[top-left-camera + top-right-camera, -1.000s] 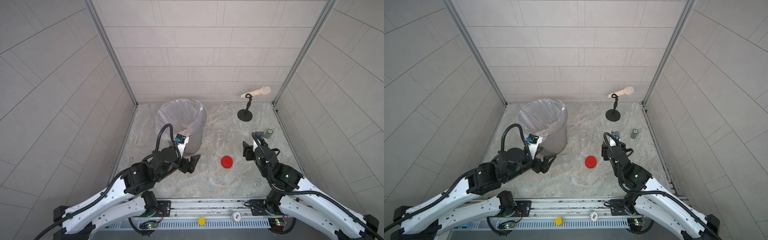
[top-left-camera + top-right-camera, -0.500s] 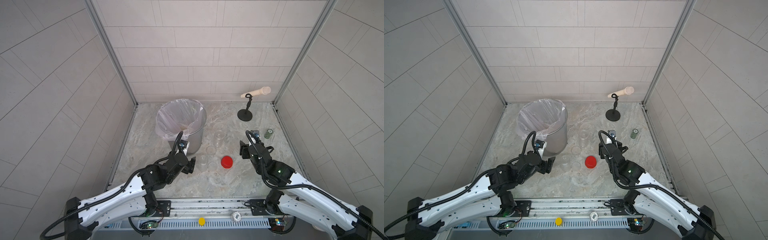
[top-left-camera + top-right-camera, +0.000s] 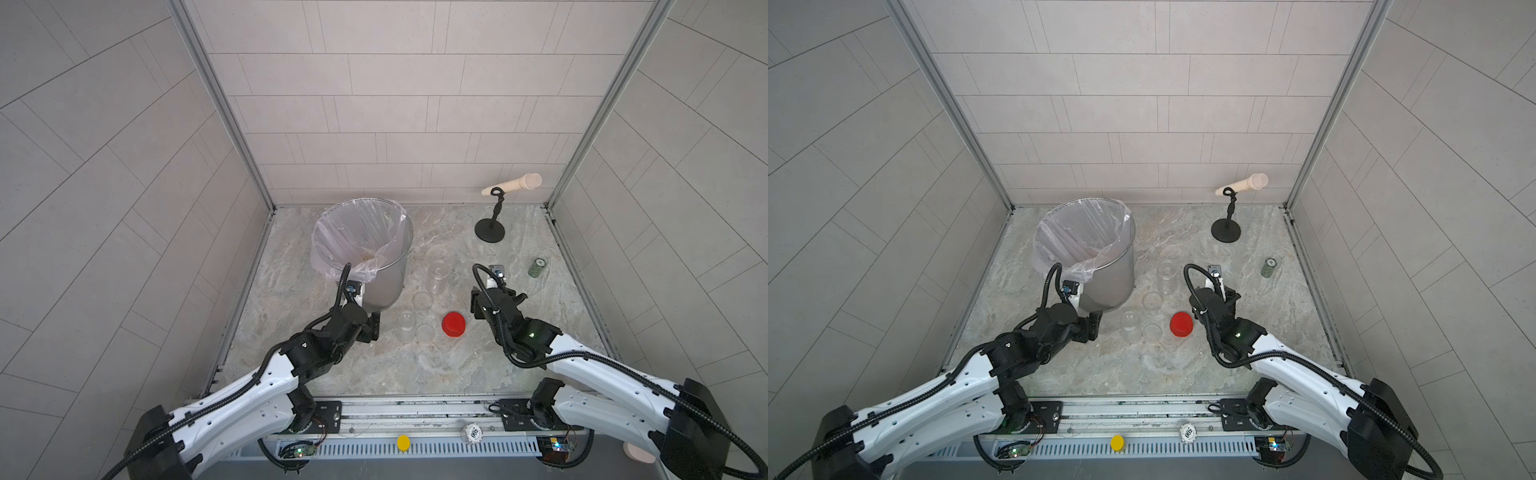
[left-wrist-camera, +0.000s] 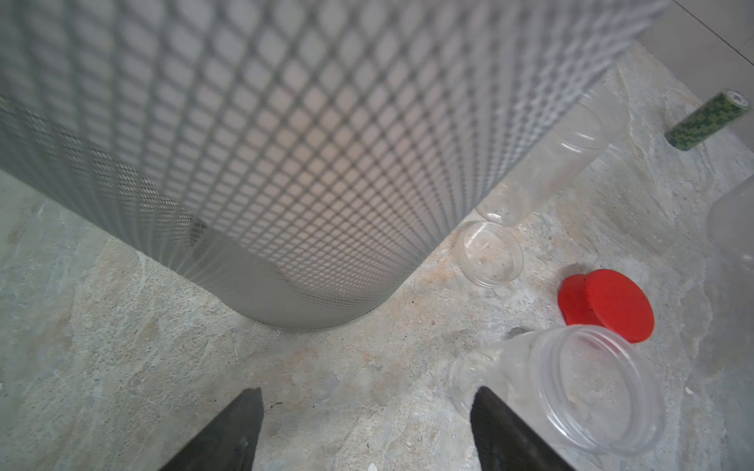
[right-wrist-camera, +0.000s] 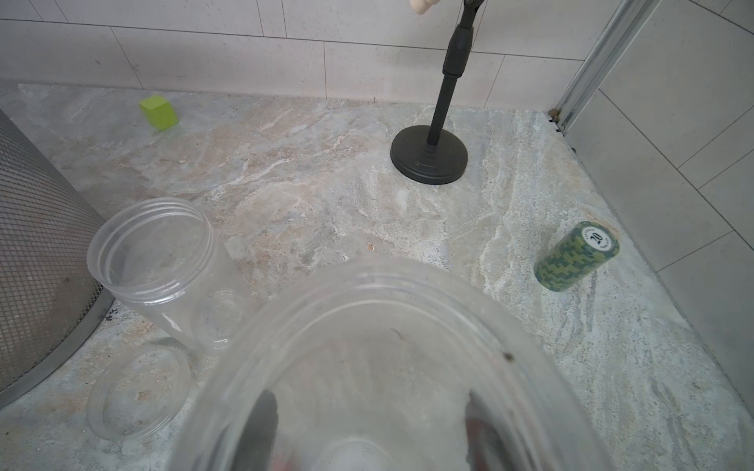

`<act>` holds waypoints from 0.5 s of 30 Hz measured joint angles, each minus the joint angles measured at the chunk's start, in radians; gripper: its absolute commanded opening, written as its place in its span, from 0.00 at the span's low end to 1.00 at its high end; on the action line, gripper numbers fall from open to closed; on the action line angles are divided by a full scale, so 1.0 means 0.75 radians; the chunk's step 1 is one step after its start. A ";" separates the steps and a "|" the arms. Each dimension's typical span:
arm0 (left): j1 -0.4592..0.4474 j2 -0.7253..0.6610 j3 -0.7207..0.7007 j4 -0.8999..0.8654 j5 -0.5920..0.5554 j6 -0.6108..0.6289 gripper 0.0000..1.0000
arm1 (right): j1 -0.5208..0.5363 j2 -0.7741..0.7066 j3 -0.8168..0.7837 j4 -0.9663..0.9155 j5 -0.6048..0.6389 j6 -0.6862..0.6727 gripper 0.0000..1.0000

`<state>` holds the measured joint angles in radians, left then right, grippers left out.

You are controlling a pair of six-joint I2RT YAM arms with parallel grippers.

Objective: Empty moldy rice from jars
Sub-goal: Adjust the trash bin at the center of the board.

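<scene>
**Jars emptied:** The only readable writing is a "20" on the top chip of a green poker-chip stack point(image 5: 575, 257) near the right wall. The right gripper point(image 3: 496, 300) is clamping a clear jar point(image 5: 387, 346). Its fingers are showing only as blurs through the plastic, the jar's base is cut off in the wrist view, and the jar is barely showing in both top views. The left gripper point(image 4: 367, 393) is hanging low over the marble floor point(image 3: 415, 374), fingers apart and empty, just beside a second jar point(image 4: 571, 391) with its mouth open. A third jar point(image 3: 438, 276) is standing near the mesh bin point(image 3: 390, 286). All three are looking empty but for faint specks. A tan patch, apparently the moldy rice point(image 3: 368, 254), is lying inside the bin's liner point(image 3: 353, 232). The red lid point(image 3: 454, 324) is resting on the floor between the grippers.
</scene>
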<state>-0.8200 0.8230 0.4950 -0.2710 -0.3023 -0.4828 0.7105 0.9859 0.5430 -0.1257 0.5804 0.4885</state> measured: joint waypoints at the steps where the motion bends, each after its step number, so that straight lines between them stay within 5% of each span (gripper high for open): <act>1: 0.018 0.019 -0.008 0.019 0.014 -0.001 0.82 | -0.001 0.016 0.000 0.015 -0.001 -0.001 0.44; 15: 0.185 0.256 -0.017 0.193 0.095 0.006 0.81 | -0.023 0.267 -0.026 0.348 -0.083 -0.055 0.46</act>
<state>-0.6811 1.0153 0.4820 -0.1265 -0.2314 -0.4786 0.6933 1.1862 0.5232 0.1352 0.5179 0.4473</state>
